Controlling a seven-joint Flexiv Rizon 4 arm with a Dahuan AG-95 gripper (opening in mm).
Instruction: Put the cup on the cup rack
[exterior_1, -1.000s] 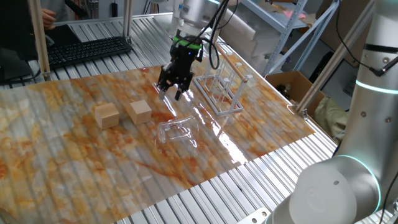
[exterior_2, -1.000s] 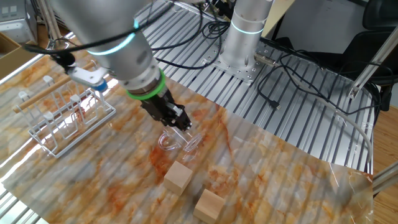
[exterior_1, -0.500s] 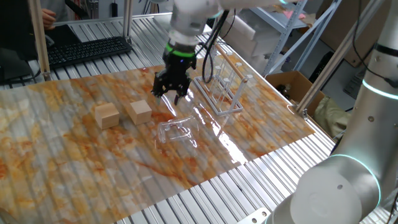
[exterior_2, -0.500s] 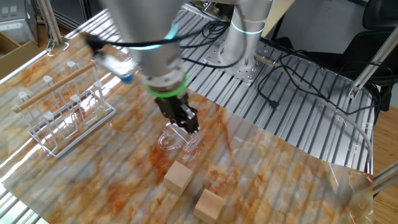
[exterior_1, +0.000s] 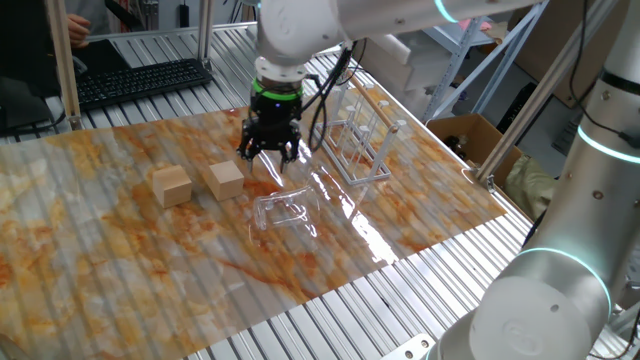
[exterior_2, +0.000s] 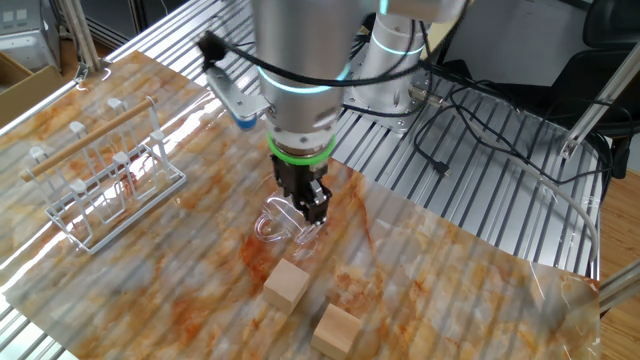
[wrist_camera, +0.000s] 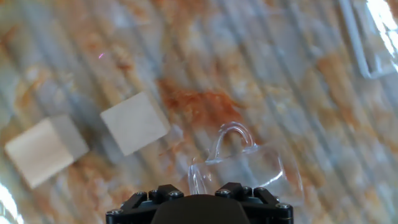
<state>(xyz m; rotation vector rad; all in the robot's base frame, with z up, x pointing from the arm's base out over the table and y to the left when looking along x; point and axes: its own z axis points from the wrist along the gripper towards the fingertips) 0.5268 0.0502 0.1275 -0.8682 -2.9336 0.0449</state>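
While the cup (exterior_1: 284, 212) lies on its side on the marbled orange table cover (exterior_1: 120, 250), it shows as a clear, see-through vessel with a looped handle and a round rim, best seen in the hand view (wrist_camera: 249, 163). It is not held and rests free on the cover. Two tan wooden cubes (exterior_1: 226, 179) sit just beside the cup, on the side away from the cup rack (exterior_1: 358, 140). The rack, a frame of thin pale pegs on a wire base, stands well apart from the cup on the opposite side. The gripper (exterior_1: 267, 152) points down above the cover near the cup, between the nearer cube and the rack, with its fingers spread apart and nothing between them; in the other fixed view (exterior_2: 311, 207) it hangs directly over the cup. Compared with the frame one second ago, the gripper has rotated about its own axis and the arm above it has swung round, whereas the cup, cubes and rack have not moved.
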